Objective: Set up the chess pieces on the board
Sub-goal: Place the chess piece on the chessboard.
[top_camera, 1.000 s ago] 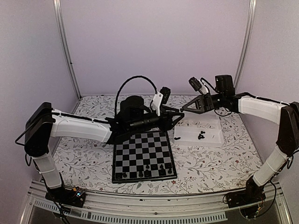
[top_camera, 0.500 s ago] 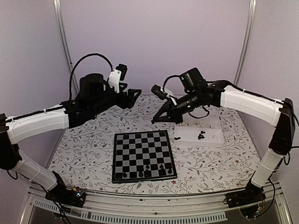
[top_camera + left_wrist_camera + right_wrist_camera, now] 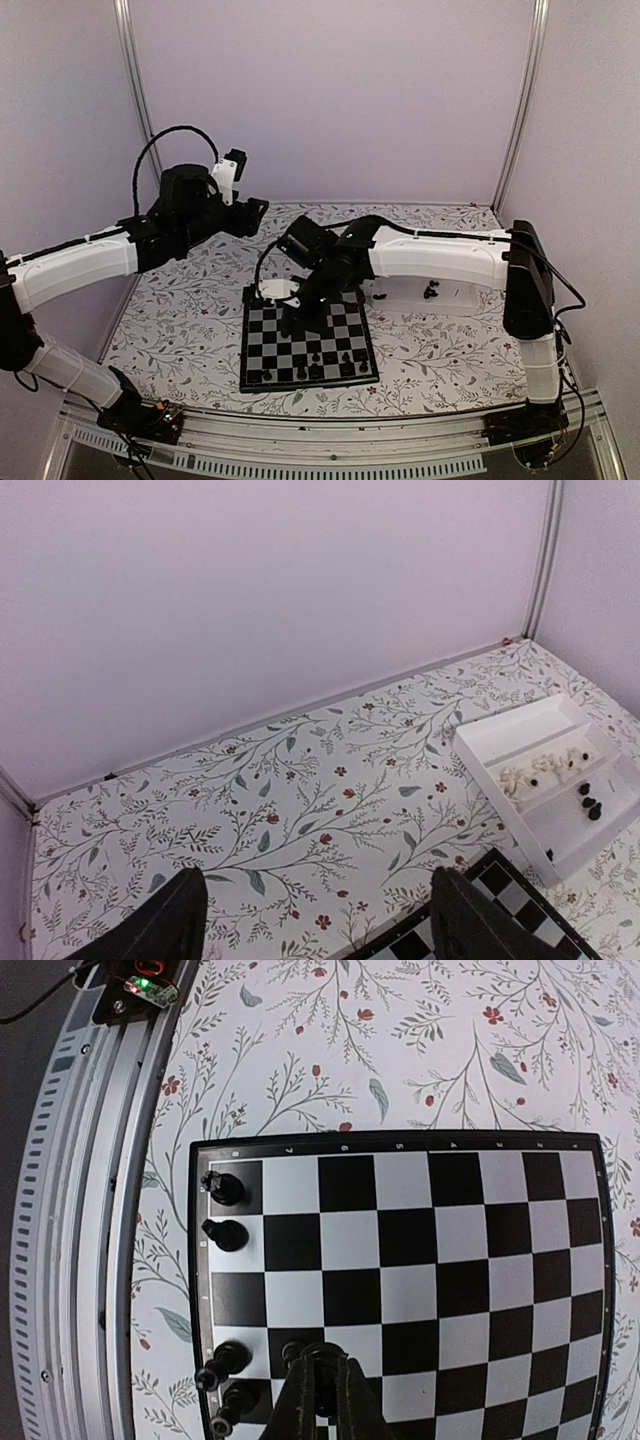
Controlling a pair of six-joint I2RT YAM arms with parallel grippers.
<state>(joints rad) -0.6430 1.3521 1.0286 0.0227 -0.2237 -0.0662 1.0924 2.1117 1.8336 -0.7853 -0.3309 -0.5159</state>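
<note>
The board (image 3: 310, 335) lies flat at the table's middle, and a few black chess pieces (image 3: 345, 357) stand along its near rows. My right gripper (image 3: 293, 322) hangs low over the board's left side. In the right wrist view it (image 3: 320, 1380) is shut on a black chess piece (image 3: 318, 1352) above a square beside the standing pieces (image 3: 228, 1233). My left gripper (image 3: 252, 210) is raised at the back left, away from the board. Its fingers (image 3: 165, 925) stand wide apart with nothing between them.
A white tray (image 3: 455, 298) sits right of the board and holds loose black pieces (image 3: 430, 291). The left wrist view shows white pieces (image 3: 545, 770) in it too. A metal rail (image 3: 80, 1210) runs along the table's near edge.
My right arm swung from high at the centre down over the board's left side, still shut. My left arm pulled back from the centre to the back left and its gripper opened.
</note>
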